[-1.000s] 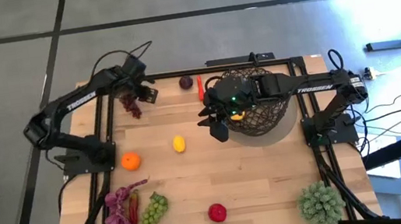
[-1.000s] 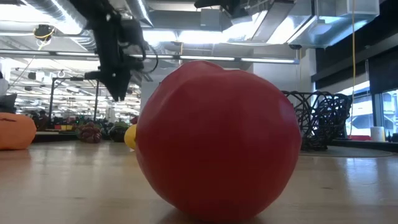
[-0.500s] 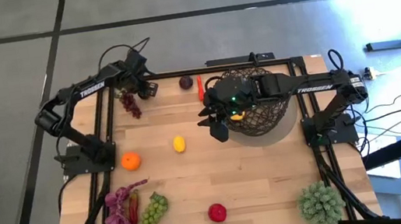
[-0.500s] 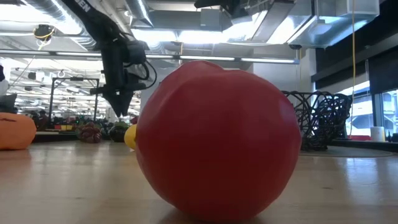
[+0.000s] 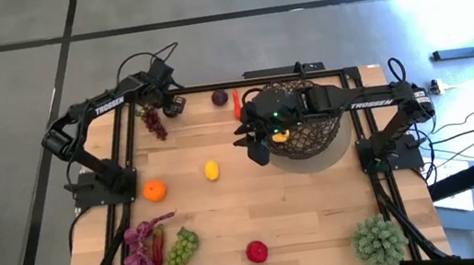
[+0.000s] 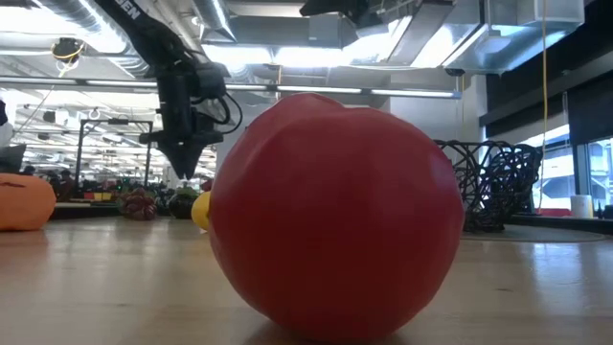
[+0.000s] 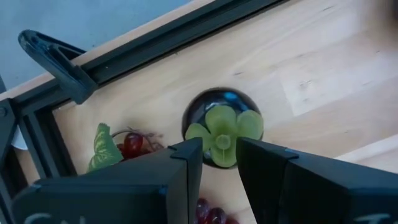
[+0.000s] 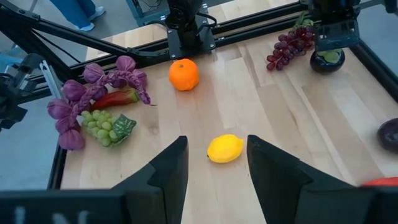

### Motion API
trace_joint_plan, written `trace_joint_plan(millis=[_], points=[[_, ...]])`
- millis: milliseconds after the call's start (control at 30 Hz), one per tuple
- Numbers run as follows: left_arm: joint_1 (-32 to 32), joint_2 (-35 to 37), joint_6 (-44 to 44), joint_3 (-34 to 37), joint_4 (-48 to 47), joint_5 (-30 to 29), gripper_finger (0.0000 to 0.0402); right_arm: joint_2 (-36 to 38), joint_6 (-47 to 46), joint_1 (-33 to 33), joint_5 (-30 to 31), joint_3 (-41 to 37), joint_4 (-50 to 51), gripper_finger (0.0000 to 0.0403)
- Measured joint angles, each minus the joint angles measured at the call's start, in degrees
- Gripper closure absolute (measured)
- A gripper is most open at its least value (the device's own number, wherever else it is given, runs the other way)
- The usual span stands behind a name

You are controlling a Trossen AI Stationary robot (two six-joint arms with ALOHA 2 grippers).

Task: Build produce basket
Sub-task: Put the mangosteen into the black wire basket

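At the front edge of the table lies a red apple [image 5: 257, 251]. It looks smooth, hard and round, so I think it can roll and slip; a grip across its widest part seems safest. Beside the purple onions [image 5: 143, 257], the green grapes [image 5: 182, 247] are a lumpy, loose bunch, better taken at the thick middle. Farther back, the right gripper [image 5: 258, 153] hangs partly open and empty at the rim of the basket [image 5: 312, 136]. At the far edge, the left gripper [image 7: 219, 152] hovers over a dark round fruit [image 7: 214, 106] with a green cap. Its fingers stand a little apart and hold nothing. This fruit looks glossy, probably slippery. In the low view the apple covers the middle, with bare table on both sides. Inside the basket something yellow shows under the arm, but I cannot tell what it is.
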State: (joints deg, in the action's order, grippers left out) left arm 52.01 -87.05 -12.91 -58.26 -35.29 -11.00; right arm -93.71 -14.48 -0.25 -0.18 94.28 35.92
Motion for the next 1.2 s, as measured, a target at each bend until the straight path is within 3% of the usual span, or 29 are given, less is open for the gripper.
trace_joint_plan(millis=[833,1200], points=[[-0.15,-3.37,0.04,-0.07,1.97,1.90,0.0316,0.00,0.22,0.02,5.09,0.00,0.02,0.0247],[0.00,-3.35,1.75,-0.07,1.36,1.49,0.0372,0.01,0.20,0.02,5.11,0.02,0.01,0.0247]])
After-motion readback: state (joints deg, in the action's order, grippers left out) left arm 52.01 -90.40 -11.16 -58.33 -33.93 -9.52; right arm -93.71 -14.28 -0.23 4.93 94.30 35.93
